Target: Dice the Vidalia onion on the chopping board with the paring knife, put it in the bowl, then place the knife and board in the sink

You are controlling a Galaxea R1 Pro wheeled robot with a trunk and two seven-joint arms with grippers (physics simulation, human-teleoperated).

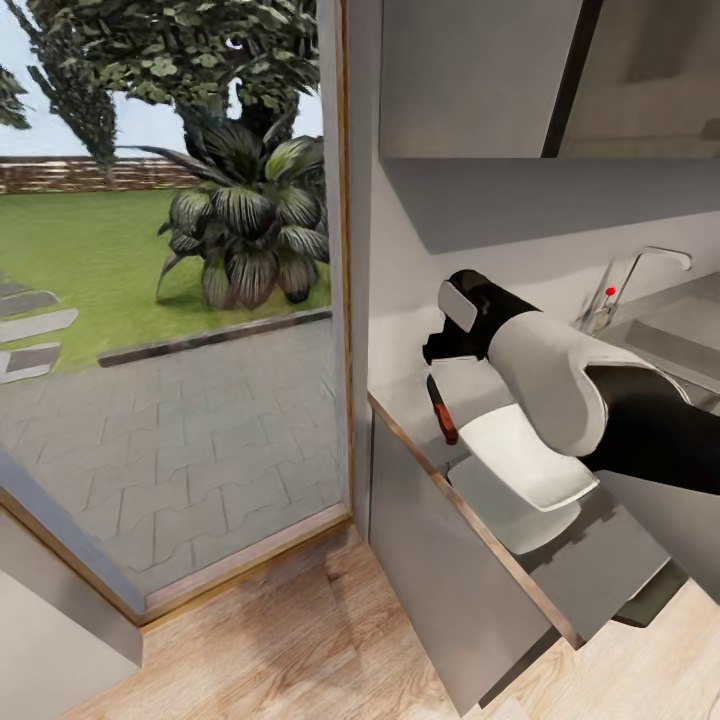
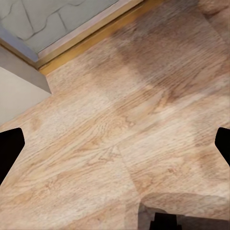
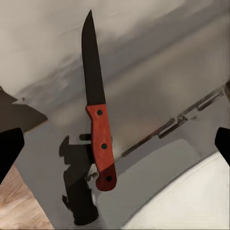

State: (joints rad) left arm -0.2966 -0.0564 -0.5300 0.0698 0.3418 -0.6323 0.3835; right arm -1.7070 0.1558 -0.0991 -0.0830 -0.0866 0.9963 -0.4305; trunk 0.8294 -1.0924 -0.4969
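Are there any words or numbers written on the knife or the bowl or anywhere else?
None: no words, numbers or labels can be read.
The paring knife has three plain dark rivets on its red handle, no brand.
The bowl is blank white.
The tap has a red dot, not a letter.

Domestic kitchen: grey surface (image 1: 415, 415) over cabinet fronts, wall cupboards (image 1: 470, 75) above, steel sink (image 1: 665, 335) with chrome tap (image 1: 640, 275), wood-plank floor (image 1: 300, 650), and a glazed door (image 1: 170, 300) facing a paved garden.
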